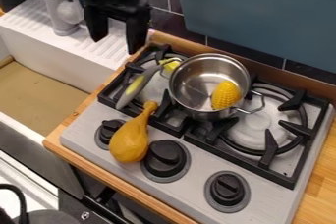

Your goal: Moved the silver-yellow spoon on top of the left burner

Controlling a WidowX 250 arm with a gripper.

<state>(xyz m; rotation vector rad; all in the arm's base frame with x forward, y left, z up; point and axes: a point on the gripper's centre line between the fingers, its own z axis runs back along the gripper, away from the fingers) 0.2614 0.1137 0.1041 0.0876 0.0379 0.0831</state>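
Near edge first. Desk (320,181) of pale wood, smooth, grain showing; a strip of it borders the stove's front. Stove (266,191) has a flat, matt grey body with three round black knobs (227,188) along its front edge, each with a raised grip bar.

Drumstick (130,142), mustard-yellow, smooth, pear-shaped: fat end between the left and middle knobs, narrow end at the front rail of the black grate (263,161).

Task's thing: silver-yellow spoon (140,85), long and slim, dull grey with a yellow inset. It lies aslant on top of the left burner (156,86). Grey end toward the grate's left edge, yellow end by the pot's wire handle; cannot tell whether these touch.

Pot (197,107), shiny steel, round, straight-walled, thin wire loops at its sides, between left burner and right burner (256,126). Inside, against the wall nearer the right burner: corn (226,94), bright yellow, knobbly, blunt oval.

Left of the stove, sink (62,46): white, hard-edged, ridged drainboard, tan basin floor. Hand (115,46), black and angular, hangs above the drainboard near the stove's far left corner, fingers spread apart, nothing between them. Farther left, tap (58,9), smooth grey, rounded. Behind the stove, dark tiles (230,50) with pale joints.
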